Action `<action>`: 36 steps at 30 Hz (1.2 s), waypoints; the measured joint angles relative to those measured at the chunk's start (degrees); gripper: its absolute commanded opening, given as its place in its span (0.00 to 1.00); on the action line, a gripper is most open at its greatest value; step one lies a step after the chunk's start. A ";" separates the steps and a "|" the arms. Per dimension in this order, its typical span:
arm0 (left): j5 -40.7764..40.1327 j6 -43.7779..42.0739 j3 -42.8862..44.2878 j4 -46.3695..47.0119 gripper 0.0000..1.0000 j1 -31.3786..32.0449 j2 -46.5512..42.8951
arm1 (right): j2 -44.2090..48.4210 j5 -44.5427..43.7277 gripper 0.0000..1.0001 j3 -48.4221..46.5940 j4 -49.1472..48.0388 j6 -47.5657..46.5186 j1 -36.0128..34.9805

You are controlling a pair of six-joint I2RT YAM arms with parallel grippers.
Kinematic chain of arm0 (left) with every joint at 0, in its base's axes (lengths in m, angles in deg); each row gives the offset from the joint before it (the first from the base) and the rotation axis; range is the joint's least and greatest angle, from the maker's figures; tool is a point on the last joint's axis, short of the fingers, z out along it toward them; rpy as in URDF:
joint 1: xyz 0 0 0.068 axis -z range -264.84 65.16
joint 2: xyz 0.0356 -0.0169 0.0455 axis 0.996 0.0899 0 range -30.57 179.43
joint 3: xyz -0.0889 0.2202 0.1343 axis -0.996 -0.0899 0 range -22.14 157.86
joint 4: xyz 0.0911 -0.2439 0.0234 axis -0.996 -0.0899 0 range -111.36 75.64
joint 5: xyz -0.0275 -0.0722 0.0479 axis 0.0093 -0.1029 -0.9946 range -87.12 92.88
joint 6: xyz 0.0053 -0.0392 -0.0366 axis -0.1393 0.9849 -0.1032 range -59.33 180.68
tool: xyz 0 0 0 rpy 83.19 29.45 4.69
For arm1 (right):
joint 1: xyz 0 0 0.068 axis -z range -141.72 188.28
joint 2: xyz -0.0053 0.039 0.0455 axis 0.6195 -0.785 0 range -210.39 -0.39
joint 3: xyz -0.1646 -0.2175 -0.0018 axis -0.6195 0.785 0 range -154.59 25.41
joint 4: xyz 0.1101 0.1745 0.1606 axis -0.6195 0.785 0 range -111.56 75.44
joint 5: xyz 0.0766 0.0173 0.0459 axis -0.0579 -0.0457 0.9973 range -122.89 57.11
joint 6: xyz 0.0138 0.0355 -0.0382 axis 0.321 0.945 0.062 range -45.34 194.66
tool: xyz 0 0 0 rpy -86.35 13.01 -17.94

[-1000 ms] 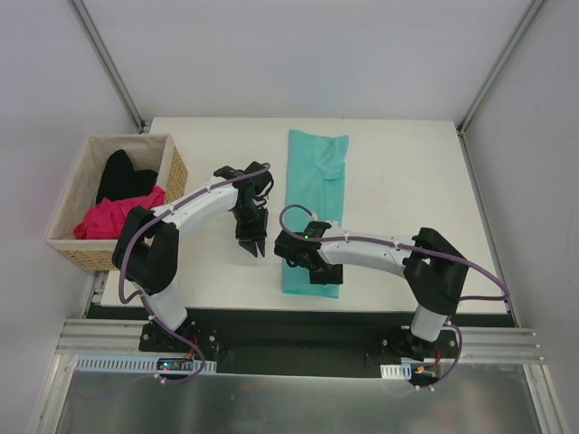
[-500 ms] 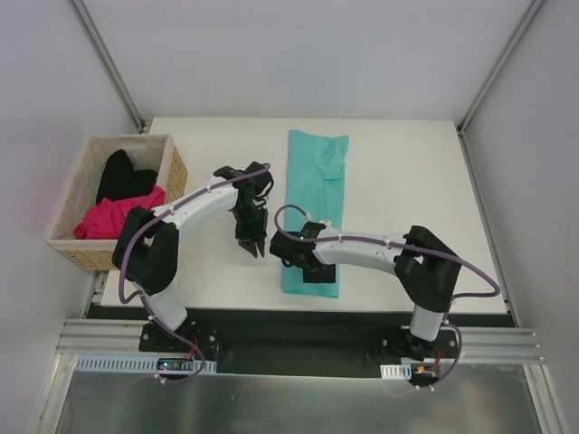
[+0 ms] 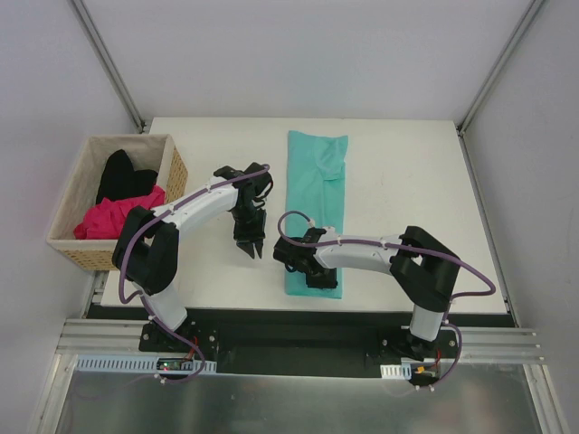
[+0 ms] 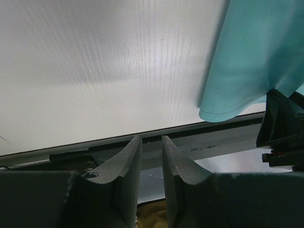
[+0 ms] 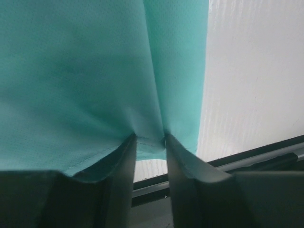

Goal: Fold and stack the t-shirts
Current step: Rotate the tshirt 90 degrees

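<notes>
A teal t-shirt (image 3: 317, 181) lies folded into a long strip down the middle of the table, seen also in the left wrist view (image 4: 251, 61) and the right wrist view (image 5: 71, 71). My right gripper (image 3: 303, 262) sits at the shirt's near right corner. Its jaws (image 5: 150, 137) stand part-way open with the hem spanning the gap, and the cloth puckers at both fingertips. My left gripper (image 3: 249, 249) hangs over bare table left of the shirt, its jaws (image 4: 151, 138) a narrow gap apart with nothing between them. A pink t-shirt (image 3: 113, 220) and a black t-shirt (image 3: 122, 176) lie crumpled in the basket.
The wicker basket (image 3: 176, 167) stands off the table's left edge, beside the left arm. The table's near edge and a metal rail (image 4: 199, 142) run just below both grippers. Grey walls close in the back and sides.
My right gripper has come down a little onto the shirt's near end, and its jaws have narrowed slightly on the hem. The left arm has stayed still.
</notes>
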 measured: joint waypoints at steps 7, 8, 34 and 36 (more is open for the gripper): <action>0.00 0.00 0.00 -0.33 0.23 -0.02 0.00 | 0.11 0.39 0.01 0.46 -0.66 0.83 0.00; 0.00 0.00 0.00 -0.37 0.23 0.00 0.00 | 0.11 0.39 0.01 0.46 -0.63 0.81 0.00; -0.02 -0.55 2.64 -0.57 0.23 0.00 1.62 | 3.74 -2.40 0.01 -4.46 9.55 2.40 -0.11; 0.00 -0.61 2.91 -0.59 0.23 0.00 1.88 | 3.74 -2.67 0.01 -4.90 9.88 2.40 -0.11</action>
